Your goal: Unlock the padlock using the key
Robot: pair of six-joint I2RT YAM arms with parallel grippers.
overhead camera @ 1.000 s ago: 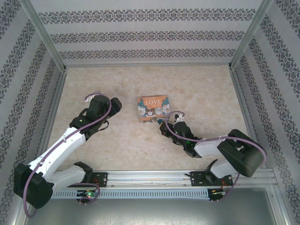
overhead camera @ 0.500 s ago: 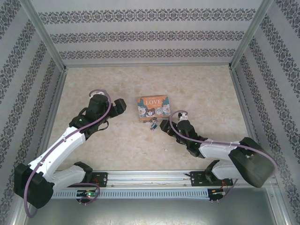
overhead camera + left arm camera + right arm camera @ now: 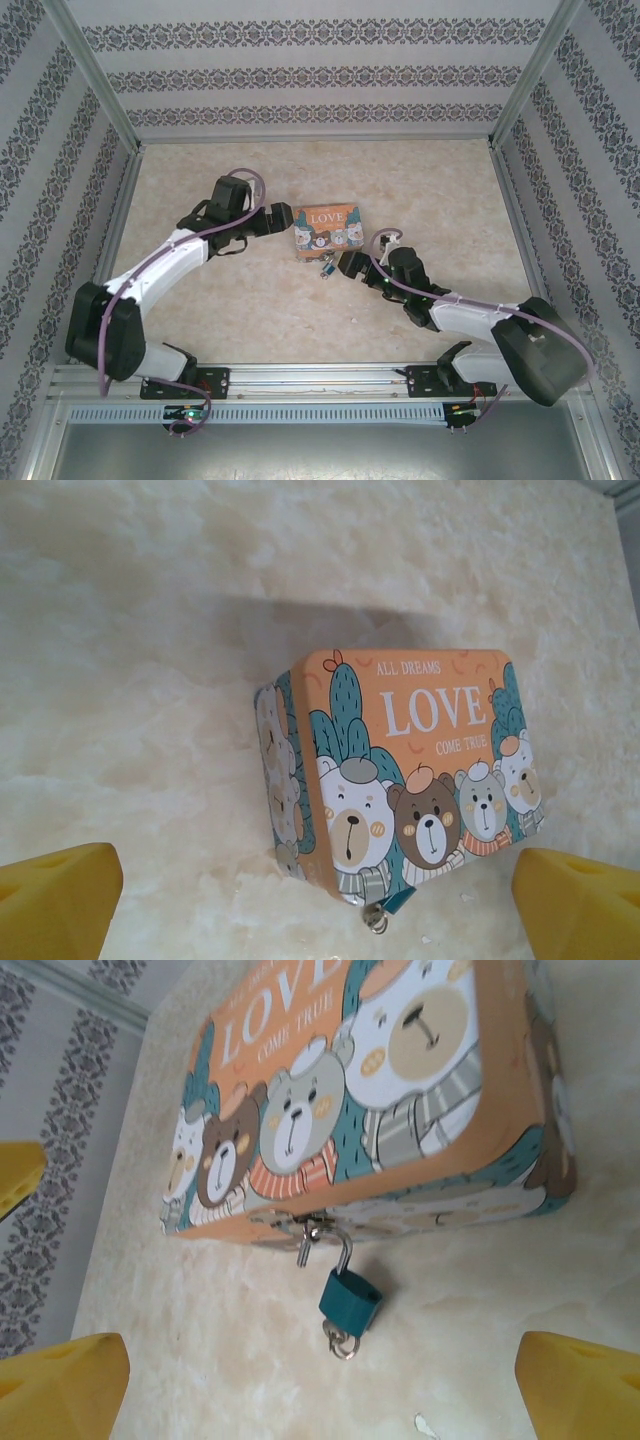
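Note:
The tiny teal padlock (image 3: 350,1300) hangs by its silver shackle from the latch of the "LOVE" tin (image 3: 380,1090). One shackle leg stands out of the body. The key (image 3: 340,1340), with its ring, sticks in the padlock's underside. In the top view the padlock (image 3: 326,268) lies at the tin's (image 3: 327,230) near edge. My right gripper (image 3: 349,264) is open just right of it, touching nothing; its yellow pads (image 3: 60,1385) are spread wide. My left gripper (image 3: 278,222) is open beside the tin's left end, and the padlock (image 3: 400,900) peeks out below the tin (image 3: 410,770).
The beige marble-pattern table (image 3: 420,190) is boxed in by patterned walls with metal posts on the left, back and right. A metal rail (image 3: 320,378) carrying the arm bases runs along the near edge.
The left arm has swung right until its gripper is beside the tin. The right gripper has drawn slightly off the padlock, which now lies uncovered with its shackle open.

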